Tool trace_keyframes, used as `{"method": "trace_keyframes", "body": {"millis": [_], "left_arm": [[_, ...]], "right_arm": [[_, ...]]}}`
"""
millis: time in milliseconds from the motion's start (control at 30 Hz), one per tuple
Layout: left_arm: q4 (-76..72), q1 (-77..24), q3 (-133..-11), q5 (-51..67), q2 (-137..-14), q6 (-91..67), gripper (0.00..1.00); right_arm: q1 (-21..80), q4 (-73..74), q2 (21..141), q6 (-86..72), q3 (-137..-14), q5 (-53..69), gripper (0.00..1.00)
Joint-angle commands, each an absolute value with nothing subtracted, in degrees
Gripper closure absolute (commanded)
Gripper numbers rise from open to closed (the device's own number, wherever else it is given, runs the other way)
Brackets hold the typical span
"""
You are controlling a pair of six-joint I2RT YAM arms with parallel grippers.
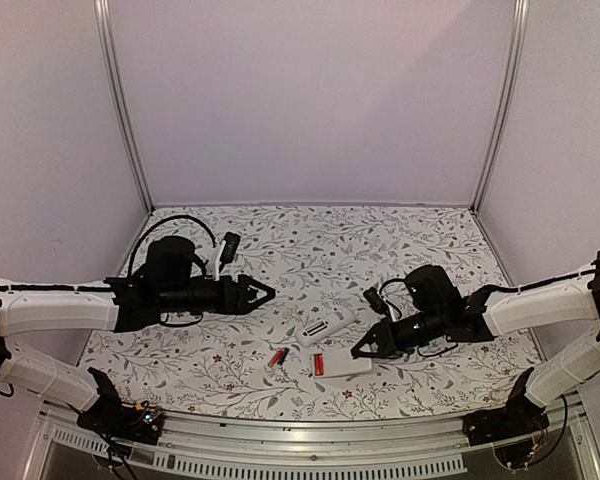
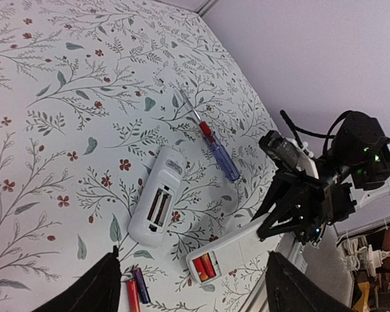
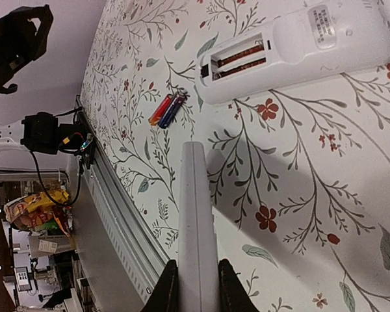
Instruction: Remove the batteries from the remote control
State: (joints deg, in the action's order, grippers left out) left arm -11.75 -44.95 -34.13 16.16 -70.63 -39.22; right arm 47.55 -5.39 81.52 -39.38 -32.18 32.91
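Step, by look: late in unloading. Mid-table, remote control [image 2: 155,208] lies recess up, slots seemingly empty. 2 batteries [image 2: 136,294] loose on table [image 1: 430,240], just near-left of it. 2 more red cells [image 2: 205,266] sit at left end of white plate [image 2: 247,237]. Right gripper [image 3: 196,273] clamps plate's right end. Left gripper [image 1: 260,293] spread wide, empty, hovering well left. Next move likely falls to right gripper, already at the plate.

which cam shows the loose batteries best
Right wrist: the two loose batteries lie side by side, whole and unobstructed. Left wrist catches them at its bottom edge; top external shows them as a tiny red-and-dark speck.
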Motion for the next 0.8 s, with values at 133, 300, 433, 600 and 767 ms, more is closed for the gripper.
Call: {"method": "trace_keyframes", "body": {"millis": [133,300,433,600,767], "left_arm": [[-12.6,-45.8,-34.5,17.0,-72.5,-37.7,0.25],[-12.8,-45.9,-35.0,17.6,-72.9,-37.2,0.24],[-12.8,-46.0,-35.2,17.7,-72.8,-37.1,0.25],[-12.9,-45.8,-34.9,17.9,-70.2,-36.3,0.24],[-6.0,-42.9,-38.7,19.7,-66.0,-32.9,0.17]], "right_arm": [[47.4,1.4,82.5,-37.8,-35.8,21.0,0.66],[47.3,3.7,82.5,-37.1,-36.7,18.3,0.52],[47.3,5.2,81.2,-36.4,-37.4,16.3,0.46],[47.3,9.5,78.1,-35.2,-39.2,11.7,0.38],[46.9,14.9,74.4,-33.6,-40.6,5.1,0.24]]}}
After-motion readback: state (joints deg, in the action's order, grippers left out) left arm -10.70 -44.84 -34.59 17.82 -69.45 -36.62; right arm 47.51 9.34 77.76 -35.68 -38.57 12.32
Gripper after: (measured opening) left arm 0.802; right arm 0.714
